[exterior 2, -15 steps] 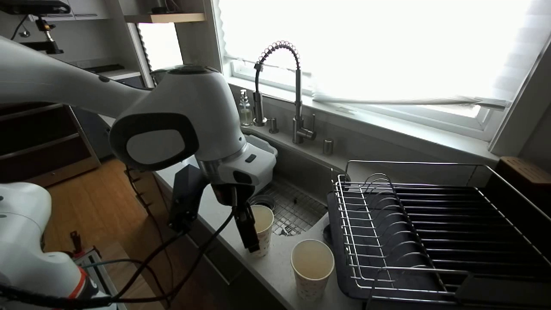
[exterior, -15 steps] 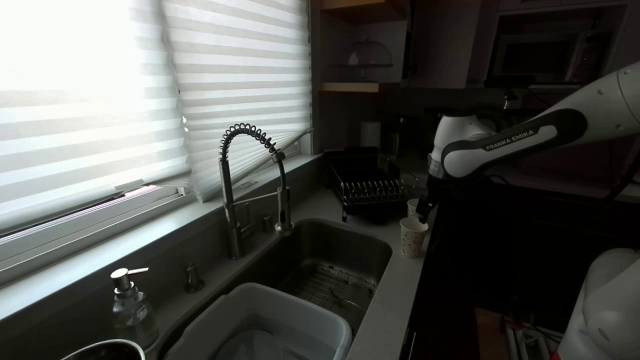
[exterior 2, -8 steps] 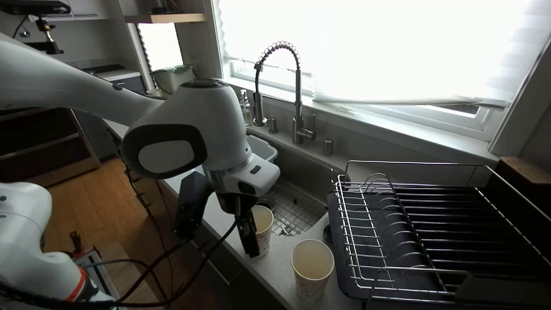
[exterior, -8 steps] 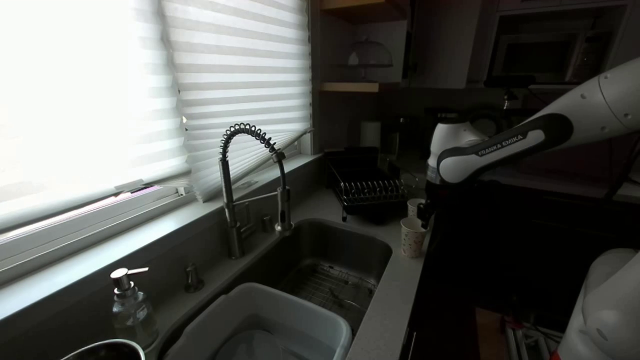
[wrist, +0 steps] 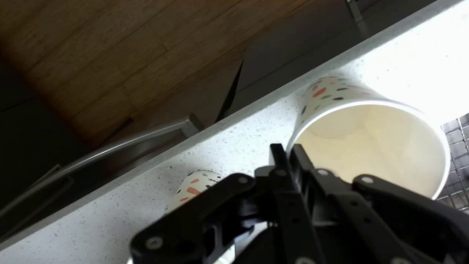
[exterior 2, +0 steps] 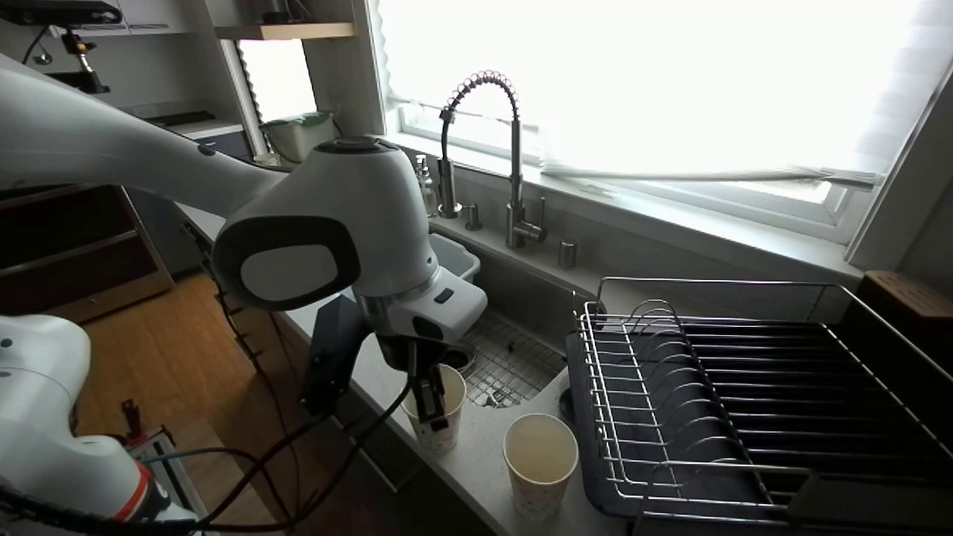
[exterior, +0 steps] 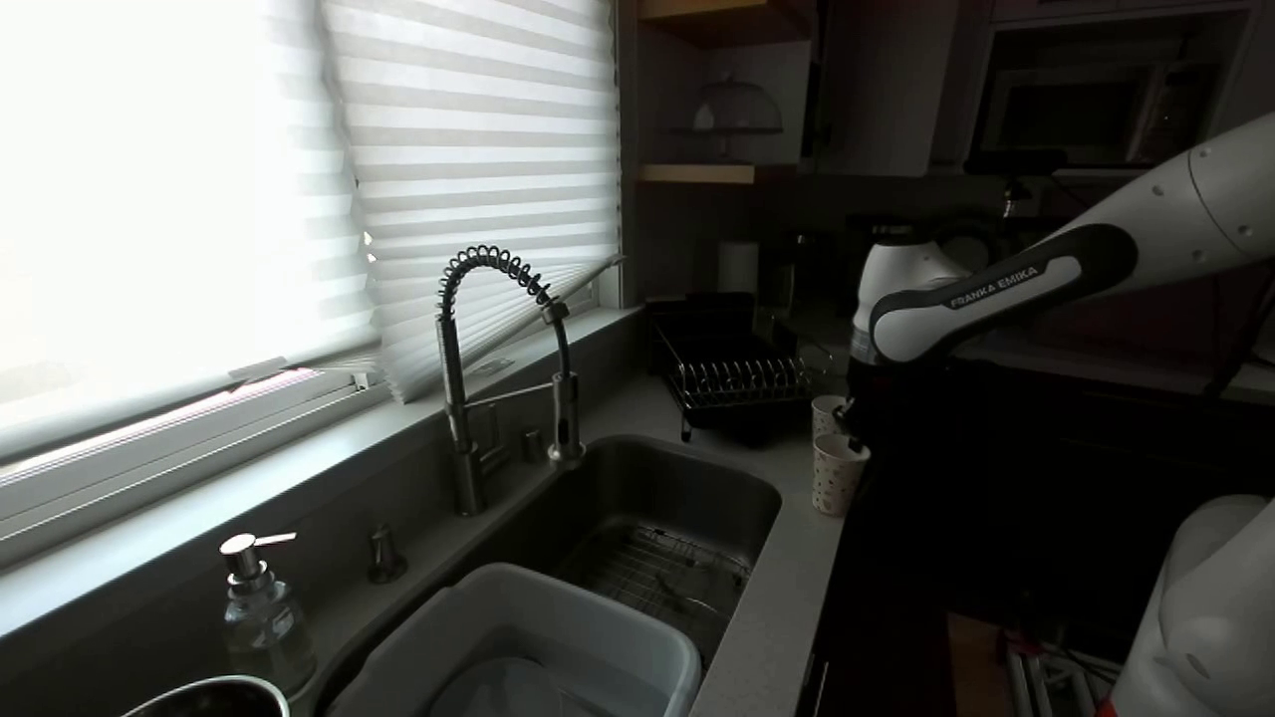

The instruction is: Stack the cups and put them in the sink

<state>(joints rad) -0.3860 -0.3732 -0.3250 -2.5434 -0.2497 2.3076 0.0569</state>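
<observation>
Pinching the held cup [wrist: 366, 146] in the wrist view, the gripper [wrist: 288, 149] is closed on its rim; lift gently, then nest squarely. In an exterior view it is beside the sink [exterior 2: 523, 304], the free cup [exterior 2: 541, 467] off one corner. In an exterior view, the arm [exterior: 996, 297] reads "FRANKA EMIKA".

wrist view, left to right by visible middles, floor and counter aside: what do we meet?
Long metal handle → partly hidden cup → gripper, taken at its tips → wide-mouthed cup, its left rim between those tips → wire grid at the right edge.
</observation>
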